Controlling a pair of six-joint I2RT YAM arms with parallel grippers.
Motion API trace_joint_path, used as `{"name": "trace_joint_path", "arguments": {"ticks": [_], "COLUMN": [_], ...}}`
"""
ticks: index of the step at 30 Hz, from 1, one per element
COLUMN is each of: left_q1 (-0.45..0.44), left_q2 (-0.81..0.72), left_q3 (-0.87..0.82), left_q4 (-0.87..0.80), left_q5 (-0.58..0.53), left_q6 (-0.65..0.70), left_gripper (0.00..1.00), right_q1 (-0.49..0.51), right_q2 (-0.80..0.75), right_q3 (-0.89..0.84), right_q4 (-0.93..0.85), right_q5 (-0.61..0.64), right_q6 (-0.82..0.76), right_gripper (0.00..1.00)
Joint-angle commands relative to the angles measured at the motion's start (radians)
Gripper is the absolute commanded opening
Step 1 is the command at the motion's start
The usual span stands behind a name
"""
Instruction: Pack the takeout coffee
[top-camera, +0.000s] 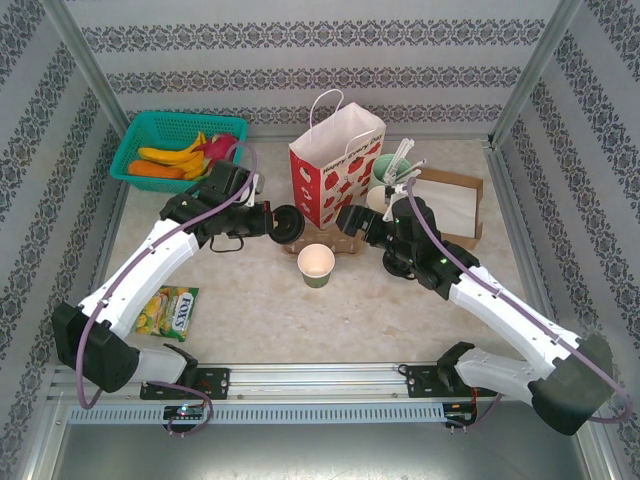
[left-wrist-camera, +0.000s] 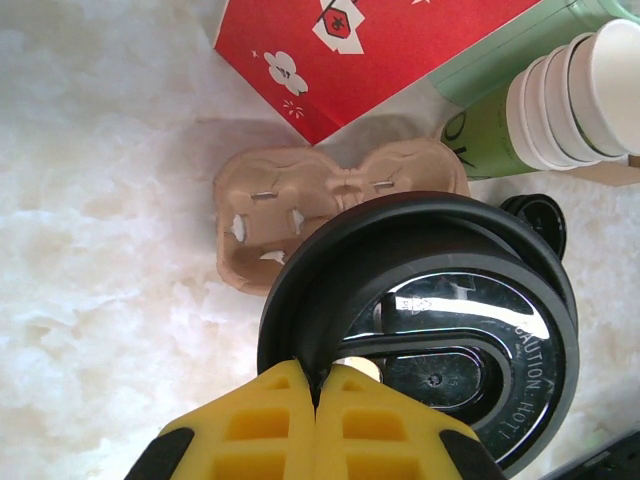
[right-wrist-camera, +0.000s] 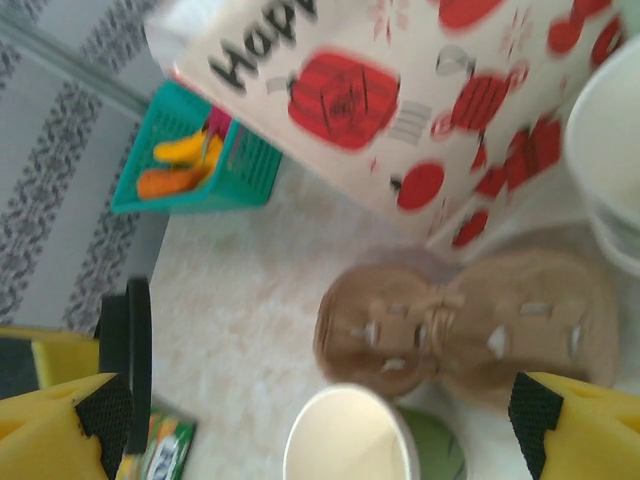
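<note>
The takeout coffee cup, dark green with a cream inside, stands uncovered on the table in front of the brown cardboard cup carrier. Its round black lid is pinched at the rim by my left gripper, which is shut on it and holds it above the carrier's left end. My right gripper is open, its yellow fingers spread wide over the cup and carrier, touching neither.
A red-and-white apple-print paper bag stands just behind the carrier. A stack of lidless cups lies to its right. A teal basket of fruit sits back left, a candy packet front left.
</note>
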Motion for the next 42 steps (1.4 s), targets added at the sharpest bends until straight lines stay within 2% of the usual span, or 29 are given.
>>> {"name": "trace_joint_path", "arguments": {"ticks": [1, 5, 9, 15, 23, 28, 42], "left_q1": [-0.024, -0.051, -0.089, -0.130, -0.166, -0.173, -0.185], "left_q2": [-0.017, 0.002, 0.026, 0.050, 0.089, 0.110, 0.145], "left_q3": [-0.030, -0.058, -0.063, -0.129, -0.124, -0.107, -0.105], "left_q4": [0.078, 0.083, 0.076, 0.155, 0.145, 0.129, 0.125], "left_q5": [0.041, 0.061, 0.020, 0.008, -0.012, -0.023, -0.016], "left_q6": [-0.065, -0.075, -0.079, -0.165, -0.155, -0.142, -0.157], "left_gripper": [0.00, 0.00, 0.00, 0.00, 0.00, 0.00, 0.00], "right_q1": [-0.003, -0.002, -0.006, -0.027, -0.074, -0.072, -0.049], "right_q2": [0.013, 0.019, 0.070, 0.117, 0.170, 0.211, 0.272], "right_q3": [0.002, -0.071, -0.071, -0.118, -0.173, -0.167, -0.143], "right_q4": [-0.013, 0.062, 0.068, 0.194, 0.250, 0.282, 0.313], "right_q5": [-0.163, -0.169, -0.218, -0.301, -0.379, -0.432, -0.471], "right_q6": [0.063, 0.131, 0.128, 0.150, 0.181, 0.169, 0.166], "right_gripper": [0.98, 0.98, 0.98, 0.98, 0.98, 0.98, 0.98]}}
